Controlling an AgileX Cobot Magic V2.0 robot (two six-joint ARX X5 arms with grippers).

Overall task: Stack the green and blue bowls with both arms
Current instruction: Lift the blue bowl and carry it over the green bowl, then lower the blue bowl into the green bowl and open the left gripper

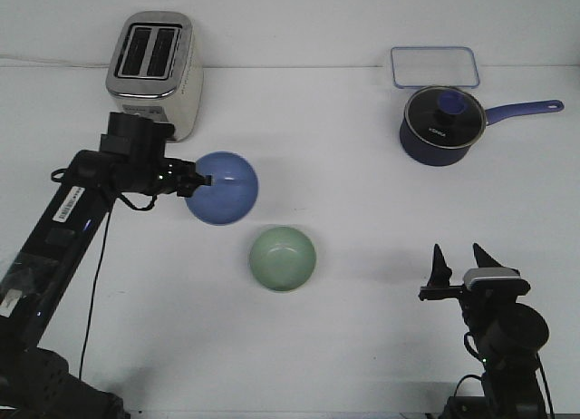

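Observation:
The periwinkle blue bowl (224, 190) is left of the table's centre, and it looks a little larger than the green one. My left gripper (198, 180) comes in from the left and is shut on its left rim. I cannot tell whether the bowl rests on the table or hangs just above it. The pale mint green bowl (283, 258) stands upright on the table just to the front right of the blue bowl, apart from it. My right gripper (460, 260) is open and empty at the front right, well away from both bowls.
A silver toaster (152, 70) stands at the back left, just behind my left arm. A dark blue lidded saucepan (439, 127) with its handle pointing right sits at the back right. A clear lidded container (435, 66) is behind it.

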